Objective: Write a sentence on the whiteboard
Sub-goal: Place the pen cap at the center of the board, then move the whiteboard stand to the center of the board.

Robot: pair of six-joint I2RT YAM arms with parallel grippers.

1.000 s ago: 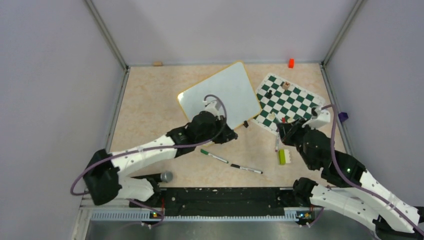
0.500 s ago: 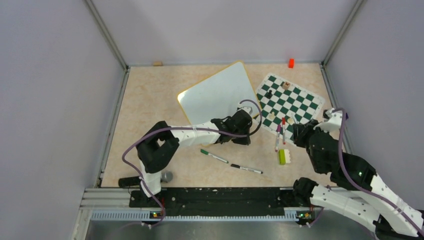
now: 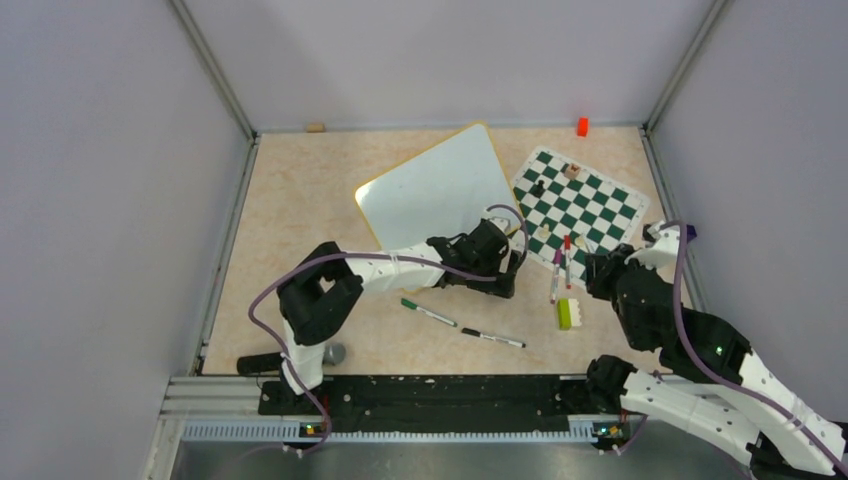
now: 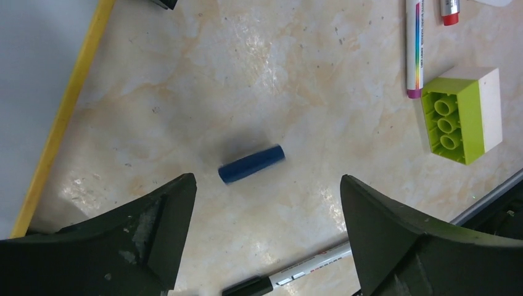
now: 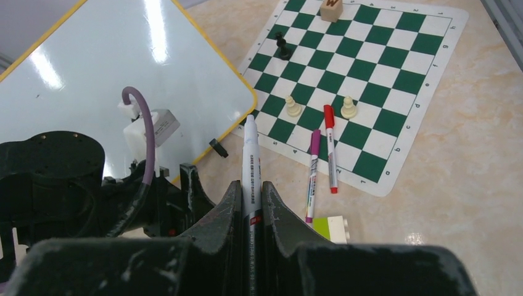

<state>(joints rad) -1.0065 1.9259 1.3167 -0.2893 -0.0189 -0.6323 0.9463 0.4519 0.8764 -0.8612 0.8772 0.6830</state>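
The whiteboard (image 3: 435,190) lies tilted at the back centre, with a white face and a yellow rim (image 4: 68,105). No sentence shows on it. My left gripper (image 3: 505,275) hovers open just off the board's near right corner. A small blue cap (image 4: 251,163) lies loose on the table ahead of its fingertips (image 4: 179,197). To the right, my right gripper (image 5: 250,185) is shut on a white marker (image 5: 251,154). The marker points toward the whiteboard (image 5: 123,80) with no cap on its end.
A green-and-white chessboard (image 3: 578,205) with a few pieces lies right of the board. A purple marker (image 3: 555,275) and a red marker (image 3: 567,260) rest at its near edge, by a green-and-white brick (image 3: 565,313). Two more markers (image 3: 428,313) (image 3: 492,338) lie front centre.
My left arm swung right from the board's near edge, then its jaws opened and the blue cap now lies on the table. The right arm drew back right, still holding the marker.
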